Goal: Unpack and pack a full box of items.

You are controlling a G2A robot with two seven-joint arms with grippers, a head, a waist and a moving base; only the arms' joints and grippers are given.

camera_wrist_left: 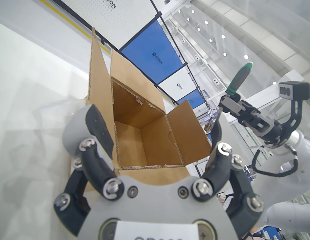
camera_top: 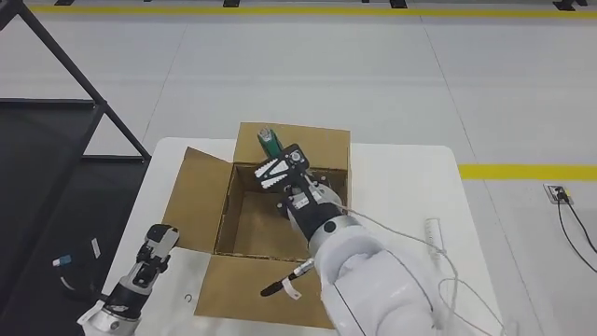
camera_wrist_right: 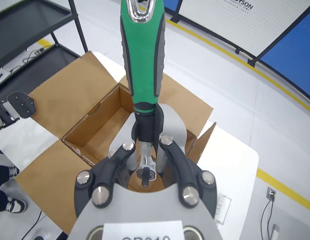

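We work at a white counter (camera_top: 410, 182) that carries one open cardboard box (camera_top: 256, 229) near its middle. Three flaps are folded outward and the right one stands upright, which we judge leaves the mouth wide for straight entry from above. What we can see of the inside is bare cardboard, though the arm hides part of the floor. The left gripper (camera_top: 159, 240) sits low near the counter's near left corner, just beside the box's left flap and apart from it. Its fingers (camera_wrist_left: 97, 123) are spread wide around nothing, and we take this as parked out of the way so the box mouth stays free. The right gripper (camera_wrist_right: 147, 132) hangs over the far side of the box, above the rim by the far flap. It is clamped on a wrench (camera_wrist_right: 143, 51) at the dark neck just below the green handle. The handle points away from the wrist and the metal head lies back toward the palm. We think the narrow neck gives a firmer hold than the thick handle. Whether the wrench is coming out of the box or going in, we cannot tell.
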